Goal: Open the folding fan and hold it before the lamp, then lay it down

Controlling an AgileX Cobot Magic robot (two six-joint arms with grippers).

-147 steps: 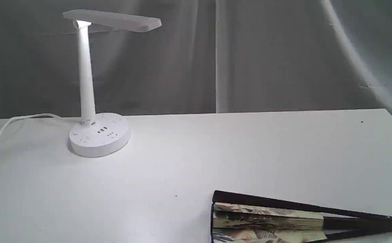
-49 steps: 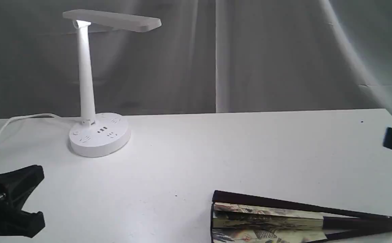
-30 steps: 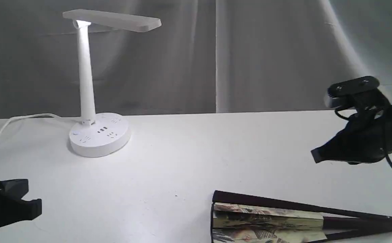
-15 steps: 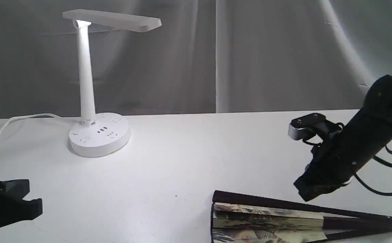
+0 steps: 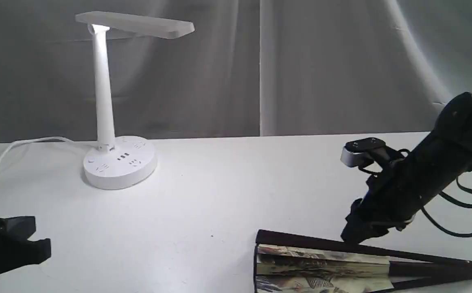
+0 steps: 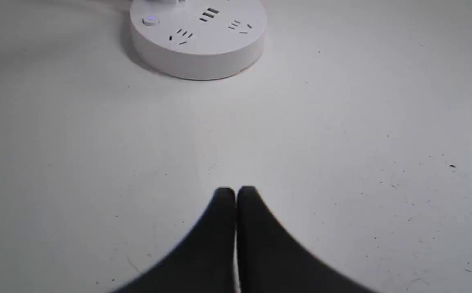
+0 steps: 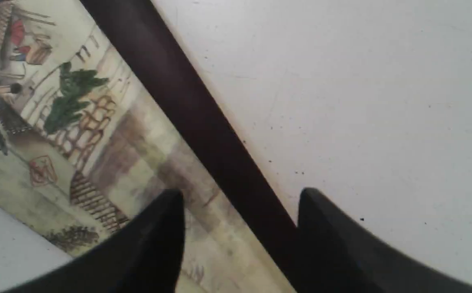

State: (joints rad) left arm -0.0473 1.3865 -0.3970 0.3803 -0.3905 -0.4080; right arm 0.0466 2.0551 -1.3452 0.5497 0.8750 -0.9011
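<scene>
Folding fan flat on the table, right gripper poised over its guard

Folding fan (image 5: 325,262) lies at five o'clock on the white table (image 5: 219,191) in the exterior view. It's barely spread, with the pivot end pointing to three o'clock and the painted leaf (image 7: 77,122) facing up. And there's the right gripper (image 7: 242,197), reaching in from three o'clock, tips tilted down right over the far guard (image 7: 187,106). Look at the wrist view: the jaws are parted with nothing in them. One finger is above the leaf, the other above bare table, and the dark maroon stick runs between the two. Whether a pad is brushing the wood, I can't tell from here.

Over at eight o'clock the left gripper (image 6: 236,191) hangs low over the table, jaws pressed together, empty, well apart from the fan. The lamp (image 5: 105,101) stands upright at ten o'clock, and the left gripper points towards its round base.

By my reading we're at the very first step, getting hold of the fan, with opening, showing and laying down all to come. The next move, I'd say, is to settle the tips a touch lower and close squarely on that guard without catching the paper. It's a thin stick lying flat on a hard surface, so the pinch wants to be low and centred. The near guard will probably need the left gripper on it if the leaf is to spread
</scene>
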